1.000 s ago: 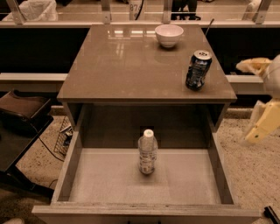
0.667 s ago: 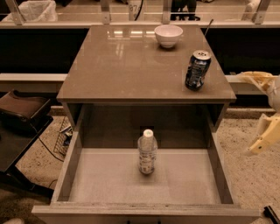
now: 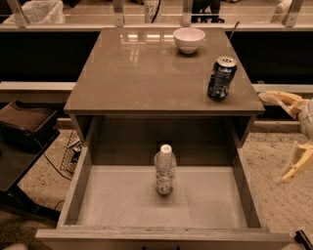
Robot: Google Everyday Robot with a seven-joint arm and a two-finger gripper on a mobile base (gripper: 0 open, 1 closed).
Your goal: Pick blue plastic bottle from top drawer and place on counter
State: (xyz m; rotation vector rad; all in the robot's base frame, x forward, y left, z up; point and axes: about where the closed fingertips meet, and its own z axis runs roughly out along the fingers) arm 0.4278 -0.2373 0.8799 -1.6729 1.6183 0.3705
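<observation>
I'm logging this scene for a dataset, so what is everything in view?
bottle: 1, clear with white cap, upright mid-drawer
drawer: 1, grey, pulled open below the counter
counter: 1, glossy beige-brown, above the drawer
can: 1, dark blue, counter's front right, upright
bowl: 1, white, back of the counter
bag: 1, whitish, far top left
hand: 1, pale cream, right edge beside the drawer, fingers spread open, holding nothing
</observation>
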